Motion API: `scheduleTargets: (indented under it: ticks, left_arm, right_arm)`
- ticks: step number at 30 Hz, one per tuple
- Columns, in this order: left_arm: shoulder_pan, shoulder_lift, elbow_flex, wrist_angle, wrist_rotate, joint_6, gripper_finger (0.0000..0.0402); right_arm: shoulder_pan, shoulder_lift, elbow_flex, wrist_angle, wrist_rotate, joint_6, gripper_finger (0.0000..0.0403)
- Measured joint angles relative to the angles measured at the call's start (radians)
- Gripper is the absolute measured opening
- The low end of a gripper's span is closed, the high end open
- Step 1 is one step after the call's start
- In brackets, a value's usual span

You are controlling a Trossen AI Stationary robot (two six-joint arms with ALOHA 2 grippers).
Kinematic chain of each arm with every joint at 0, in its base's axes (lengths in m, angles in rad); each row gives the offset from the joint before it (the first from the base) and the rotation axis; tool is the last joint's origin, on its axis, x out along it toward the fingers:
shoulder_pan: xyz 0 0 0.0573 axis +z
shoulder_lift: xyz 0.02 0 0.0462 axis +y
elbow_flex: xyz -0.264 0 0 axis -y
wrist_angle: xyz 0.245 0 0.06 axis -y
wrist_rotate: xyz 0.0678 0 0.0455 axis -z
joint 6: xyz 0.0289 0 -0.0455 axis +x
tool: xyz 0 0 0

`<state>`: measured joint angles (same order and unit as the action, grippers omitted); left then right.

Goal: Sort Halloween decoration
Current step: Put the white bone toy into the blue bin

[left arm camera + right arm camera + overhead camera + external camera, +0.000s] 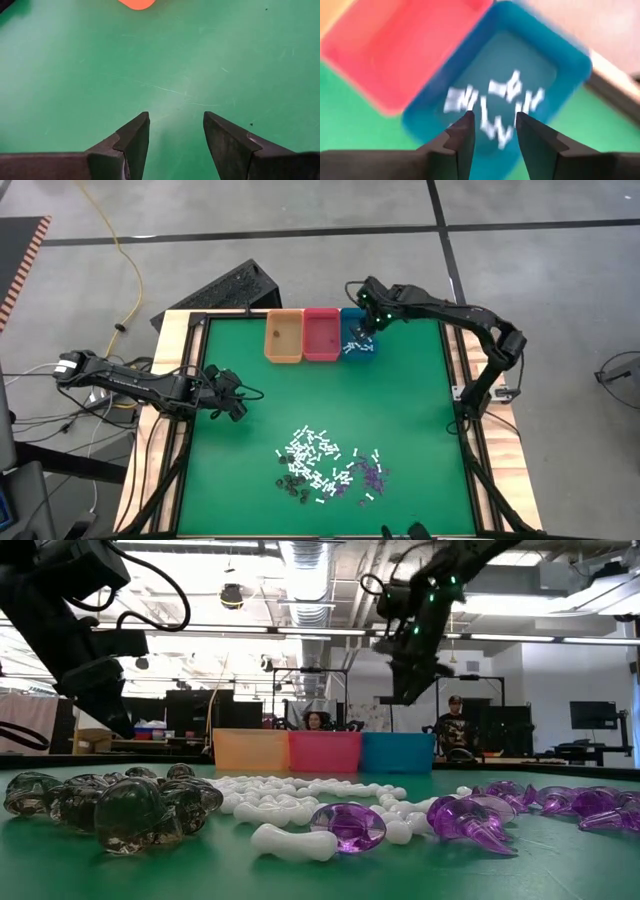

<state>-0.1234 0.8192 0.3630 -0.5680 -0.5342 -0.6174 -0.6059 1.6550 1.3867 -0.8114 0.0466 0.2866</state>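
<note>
The Halloween decoration (325,463) lies as a pile near the table's front: white sticks (300,802), purple bits (470,820) and dark bits (120,805). Several white sticks (492,102) lie in the teal bin (357,340). My right gripper (492,120) hovers open over the teal bin (570,62), nothing between its fingers. My left gripper (175,122) waits open at the table's left (228,392), over bare green mat.
An orange bin (283,336) and a pink bin (321,334) stand in a row left of the teal bin at the table's far edge. A raised dark frame (195,370) borders the green mat. People sit in the room beyond the table (455,730).
</note>
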Motion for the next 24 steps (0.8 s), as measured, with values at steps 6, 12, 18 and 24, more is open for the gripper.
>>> scheduleTargets:
  ticks: [6, 12, 18, 24]
  left_arm:
    - [0.0, 0.0, 0.0, 0.002, 0.01, -0.001, 0.0179]
    - [0.0, 0.0, 0.0, 0.002, 0.015, -0.003, 0.0179]
    - [0.0, 0.0, 0.0, 0.001, 0.033, 0.002, 0.0179]
    - [0.0, 0.0, 0.0, 0.002, 0.035, 0.004, 0.0179]
  right_arm:
    - [0.118, -0.002, 0.075, -0.354, -0.012, 0.167, 0.0166]
    - [0.354, 0.0, 0.01, -0.407, -0.024, 0.303, 0.0161]
    - [0.603, 0.0, -0.098, -0.35, -0.101, 0.526, 0.0162]
    - [0.8, 0.0, -0.202, -0.225, -0.179, 0.77, 0.016]
